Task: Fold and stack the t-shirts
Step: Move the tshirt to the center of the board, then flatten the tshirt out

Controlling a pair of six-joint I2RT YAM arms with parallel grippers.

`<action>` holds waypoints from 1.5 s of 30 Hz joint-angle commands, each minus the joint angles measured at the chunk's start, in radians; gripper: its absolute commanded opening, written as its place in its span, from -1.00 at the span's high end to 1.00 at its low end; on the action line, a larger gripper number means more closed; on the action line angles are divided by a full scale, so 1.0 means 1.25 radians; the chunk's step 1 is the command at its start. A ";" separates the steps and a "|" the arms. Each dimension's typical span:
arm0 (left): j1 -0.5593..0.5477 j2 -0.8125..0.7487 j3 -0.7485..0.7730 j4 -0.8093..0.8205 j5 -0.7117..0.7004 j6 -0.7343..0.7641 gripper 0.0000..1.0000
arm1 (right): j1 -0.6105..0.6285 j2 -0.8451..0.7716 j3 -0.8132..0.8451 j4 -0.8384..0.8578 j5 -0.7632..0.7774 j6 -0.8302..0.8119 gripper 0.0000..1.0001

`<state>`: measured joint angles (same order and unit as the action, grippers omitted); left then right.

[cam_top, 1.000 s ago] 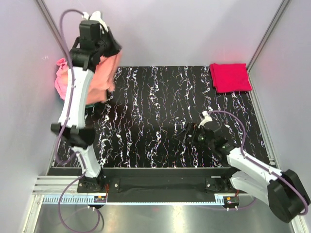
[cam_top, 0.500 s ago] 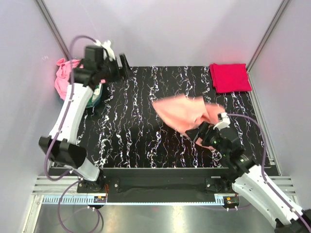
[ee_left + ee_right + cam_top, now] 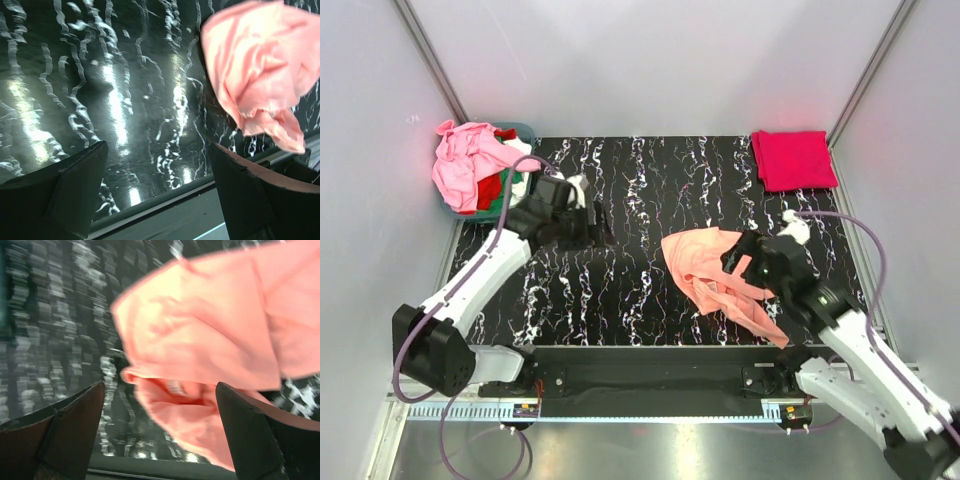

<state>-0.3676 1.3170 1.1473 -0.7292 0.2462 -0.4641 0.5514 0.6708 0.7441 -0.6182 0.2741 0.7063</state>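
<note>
A salmon-orange t-shirt (image 3: 705, 270) lies crumpled on the black marbled table, right of centre. The left wrist view shows it at the upper right (image 3: 255, 75), and in the right wrist view it fills the centre and right. My right gripper (image 3: 736, 266) hovers at the shirt's right side, open, with the cloth beyond its fingers (image 3: 160, 415). My left gripper (image 3: 599, 222) is open and empty over bare table to the left of the shirt (image 3: 157, 170). A folded crimson-pink t-shirt (image 3: 793, 158) lies at the back right corner. More t-shirts (image 3: 470, 170), light pink, red, green and white, are heaped at the back left.
The heap sits in a small teal tub (image 3: 523, 131) against the left wall. Grey walls close in the table at the left, back and right. The table's near edge (image 3: 165, 200) runs just beyond my left fingers.
My left gripper opened and let go of the salmon shirt, which landed right of centre. The left arm dropped toward the table's middle; the right arm rose.
</note>
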 commanded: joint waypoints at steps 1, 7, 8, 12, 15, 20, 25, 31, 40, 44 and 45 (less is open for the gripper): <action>-0.067 -0.022 -0.075 0.132 -0.020 -0.048 -0.73 | 0.001 0.126 0.013 -0.113 0.074 0.061 -0.99; -0.227 0.030 -0.110 0.236 -0.043 -0.107 -0.66 | 0.001 0.234 -0.004 -0.112 0.069 0.126 -0.94; -0.253 0.043 -0.112 0.257 -0.044 -0.113 -0.65 | -0.001 0.258 0.001 -0.123 0.080 0.132 -0.96; -0.290 0.052 -0.125 0.283 -0.051 -0.140 -0.60 | -0.021 0.309 0.012 -0.166 0.102 0.152 -0.89; -0.310 0.034 -0.143 0.283 -0.067 -0.145 -0.59 | -0.083 0.325 -0.013 -0.155 0.056 0.164 -0.79; -0.329 -0.024 -0.210 0.288 -0.082 -0.154 -0.58 | -0.197 0.341 -0.080 -0.080 -0.074 0.163 -0.69; -0.335 -0.071 -0.272 0.295 -0.084 -0.166 -0.57 | -0.234 0.400 -0.079 -0.005 -0.111 0.170 -0.68; -0.336 -0.112 -0.310 0.279 -0.100 -0.167 -0.57 | -0.240 0.479 -0.070 0.043 -0.109 0.169 -0.37; -0.336 -0.127 -0.332 0.279 -0.105 -0.175 -0.56 | -0.240 0.403 0.002 -0.048 -0.072 0.114 0.82; -0.337 -0.139 -0.332 0.283 -0.110 -0.182 -0.55 | -0.231 0.364 0.108 -0.107 -0.081 0.054 1.00; -0.336 -0.144 -0.330 0.281 -0.112 -0.185 -0.54 | -0.213 0.363 0.132 -0.114 -0.083 0.036 1.00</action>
<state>-0.7834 1.1736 0.7322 -0.4175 0.1371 -0.6823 0.2630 1.1633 0.7944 -0.7208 0.1467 0.8246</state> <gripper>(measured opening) 0.776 0.076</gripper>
